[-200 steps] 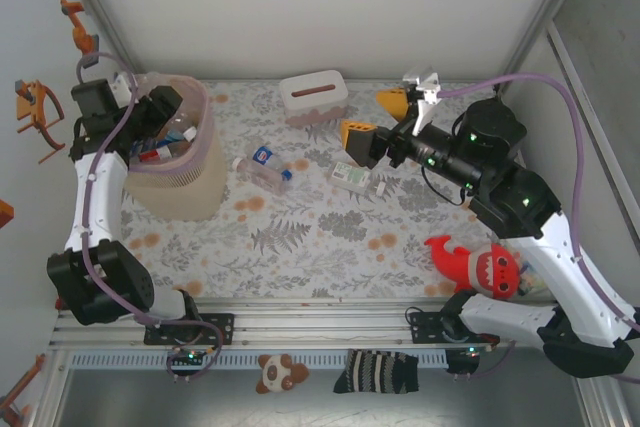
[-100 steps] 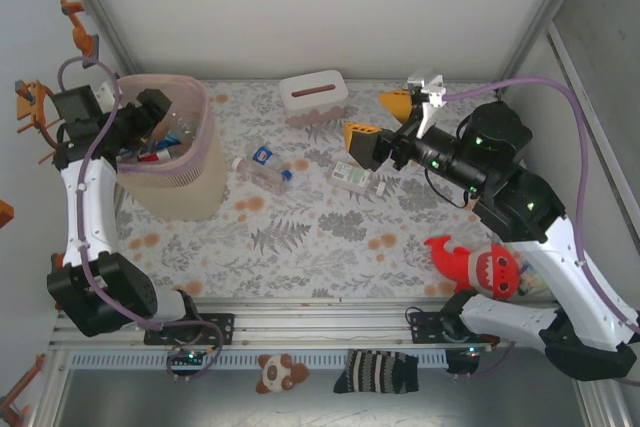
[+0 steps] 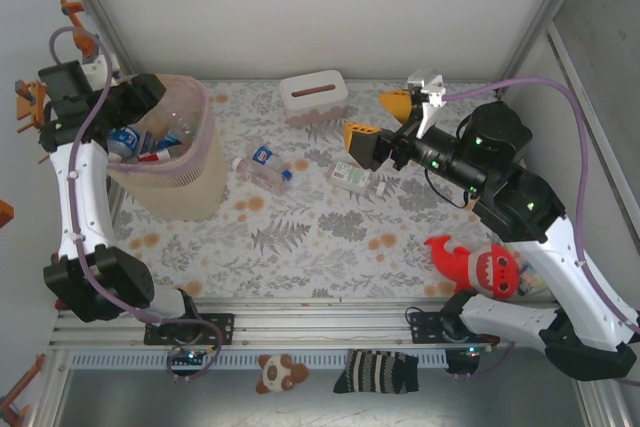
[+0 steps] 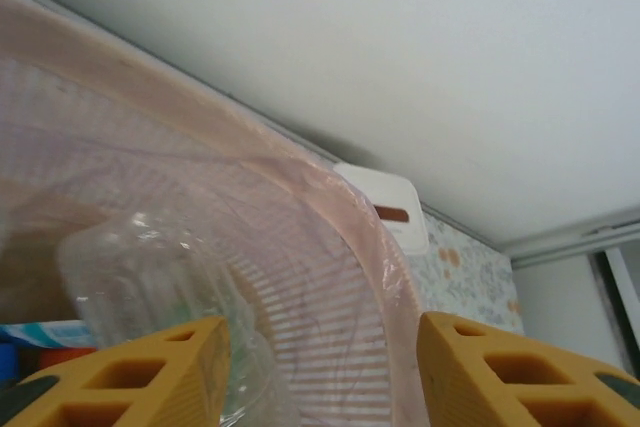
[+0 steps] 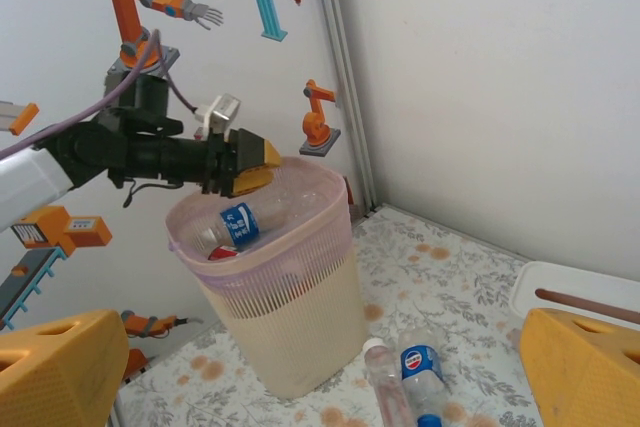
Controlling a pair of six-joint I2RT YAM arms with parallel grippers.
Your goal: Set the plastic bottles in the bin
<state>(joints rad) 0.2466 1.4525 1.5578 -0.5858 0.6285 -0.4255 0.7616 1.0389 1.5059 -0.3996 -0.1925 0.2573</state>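
Bottles pile up inside the pinkish bin [image 3: 180,187] at the far left of the tabletop [image 3: 320,237]. My left hand [image 5: 250,161] hovers over its rim, fingers parted with nothing between them. A blue-labelled bottle [image 5: 240,222] lies on top of the heap just beneath, so I judge this drop done and the task well along but unfinished. My right hand [image 3: 378,119] is spread wide and empty above the tabletop, between the white tissue box [image 3: 313,97] and a green-and-white bottle [image 3: 355,177] lying just beside its nearer finger. That bottle looks like the natural next pick. It would call for lowering the right hand, turning it square across the bottle's body, closing on it and carrying it over to the bin. The overhead view alone places this bottle, along with the red shark toy [image 3: 480,265] near my right arm's base. The right wrist view adds what the overhead blurs: a pair of bottles [image 5: 400,377] lying side by side close to the foot of the bin. From the left wrist I see a clear bottle [image 4: 150,277] inside the bin wall, partly behind one finger.
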